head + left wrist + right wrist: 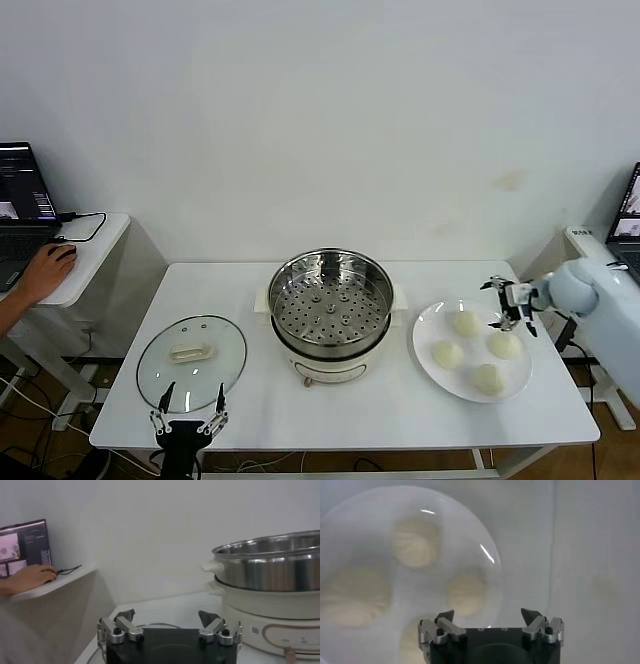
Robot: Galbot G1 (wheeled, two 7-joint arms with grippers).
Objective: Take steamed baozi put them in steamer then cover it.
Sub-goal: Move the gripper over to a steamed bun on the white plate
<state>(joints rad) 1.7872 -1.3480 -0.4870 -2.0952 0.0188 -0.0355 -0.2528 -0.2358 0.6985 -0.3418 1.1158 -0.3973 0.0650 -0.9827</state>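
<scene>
Four creamy baozi (466, 323) lie on a flat white plate (422, 345) at the table's right. The steel steamer (330, 310) with its perforated tray stands uncovered on its cream base at the centre. The glass cover (192, 360) with its cream handle lies flat on the table to the left. My right gripper (510, 300) is open and empty, just above the plate's far right side. In the right wrist view the baozi (465, 595) lie under my open gripper (488, 616). My left gripper (190, 405) is open and empty at the table's front edge, by the cover. It also shows in the left wrist view (167, 617), facing the back wall, with the steamer (270, 575) off to the right.
The white table (400, 415) carries everything. A side desk at the left holds a laptop (20, 195) and a person's hand (45, 270) on a mouse. Another laptop (628, 215) stands at the far right.
</scene>
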